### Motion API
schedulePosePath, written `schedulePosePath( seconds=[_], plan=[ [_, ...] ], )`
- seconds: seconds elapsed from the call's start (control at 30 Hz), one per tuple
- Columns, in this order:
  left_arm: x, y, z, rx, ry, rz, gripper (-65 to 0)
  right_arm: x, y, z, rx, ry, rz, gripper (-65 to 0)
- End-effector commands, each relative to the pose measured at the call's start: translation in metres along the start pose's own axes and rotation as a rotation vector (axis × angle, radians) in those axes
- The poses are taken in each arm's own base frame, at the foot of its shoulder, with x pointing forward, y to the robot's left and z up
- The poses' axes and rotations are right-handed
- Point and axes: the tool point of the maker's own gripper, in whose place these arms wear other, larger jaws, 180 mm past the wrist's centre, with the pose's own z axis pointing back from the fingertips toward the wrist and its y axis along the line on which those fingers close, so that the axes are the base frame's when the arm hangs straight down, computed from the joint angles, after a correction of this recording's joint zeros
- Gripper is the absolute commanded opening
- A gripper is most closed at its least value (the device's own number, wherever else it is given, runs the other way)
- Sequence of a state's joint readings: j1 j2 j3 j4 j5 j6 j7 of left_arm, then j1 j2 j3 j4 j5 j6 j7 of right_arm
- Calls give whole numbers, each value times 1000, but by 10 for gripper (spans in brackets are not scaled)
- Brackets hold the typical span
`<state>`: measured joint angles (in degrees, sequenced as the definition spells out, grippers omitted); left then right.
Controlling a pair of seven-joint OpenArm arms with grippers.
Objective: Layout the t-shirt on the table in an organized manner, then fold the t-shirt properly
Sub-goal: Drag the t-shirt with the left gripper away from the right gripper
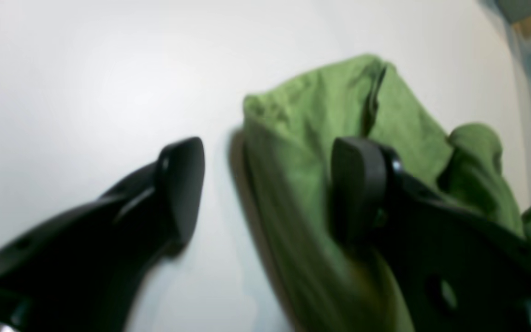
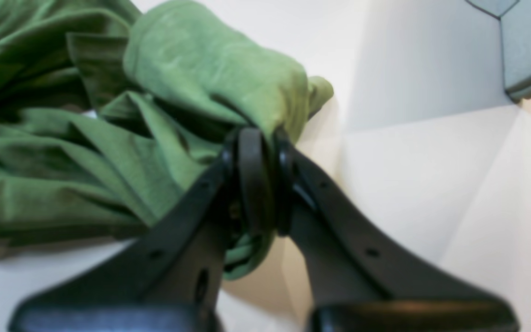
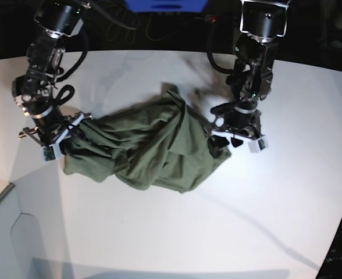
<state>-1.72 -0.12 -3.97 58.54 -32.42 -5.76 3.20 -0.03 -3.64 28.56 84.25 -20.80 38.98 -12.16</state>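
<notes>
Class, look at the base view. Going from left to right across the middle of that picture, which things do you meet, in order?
Right gripper, shut on one end of the t-shirt → the crumpled t-shirt → left gripper, open at the shirt's other end → bare white table.

We see the table point(image 3: 264, 221), a broad matte white top with a curved far edge, bare over most of its surface. Lying directly on it, near the middle, is the t-shirt point(image 3: 148, 148), an olive-green heap, rumpled and bunched into folds, stretched roughly from left to right across the top.
</notes>
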Motion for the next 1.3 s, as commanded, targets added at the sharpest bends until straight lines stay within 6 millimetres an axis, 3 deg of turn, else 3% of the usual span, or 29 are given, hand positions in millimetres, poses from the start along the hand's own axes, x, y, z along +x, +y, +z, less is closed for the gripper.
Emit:
schedulePosePath(
  seconds=[0.0, 0.07, 0.13, 0.3, 0.37, 0.43, 0.57, 0.7, 0.83, 0.97, 1.17, 1.27],
  plan=[
    [5, -7, -4, -12, -10, 7, -233, 18, -7, 0, -20, -60, 3, -650],
    [0, -12, -5, -16, -2, 18, -238, 17, -7, 1, -20, -58, 3, -650],
    [-1, -16, -6, -22, -1, 20, -300, 17, -7, 1, -20, -57, 3, -650],
    [3, -19, -6, -28, -13, 30, -648, 16, -7, 1, -20, -55, 4, -650],
    [5, -16, -5, -23, -19, 33, -649, 17, -8, 1, -20, -57, 4, -650],
    [24, -12, 1, -20, -74, 59, -645, 17, -8, 1, -21, -58, 4, -650],
    [64, 23, 31, 31, -205, 202, -648, 19, -8, 0, -21, -61, 4, -650],
    [85, 47, 55, 60, -272, 231, -648, 20, -8, 0, -24, -65, 1, -650],
    [87, 70, 72, 96, -296, 286, -648, 29, -13, -3, -38, -79, -5, -650],
    [79, 98, 89, 147, -304, 377, -648, 18, -17, -5, -45, 8, -6, -650],
    [56, 112, 105, 188, -267, 389, -648, 8, -16, -4, -43, 54, -11, -650],
    [48, 116, 112, 202, -251, 386, -648, 2, -29, 1, -80, 62, -32, -650]
  ],
)
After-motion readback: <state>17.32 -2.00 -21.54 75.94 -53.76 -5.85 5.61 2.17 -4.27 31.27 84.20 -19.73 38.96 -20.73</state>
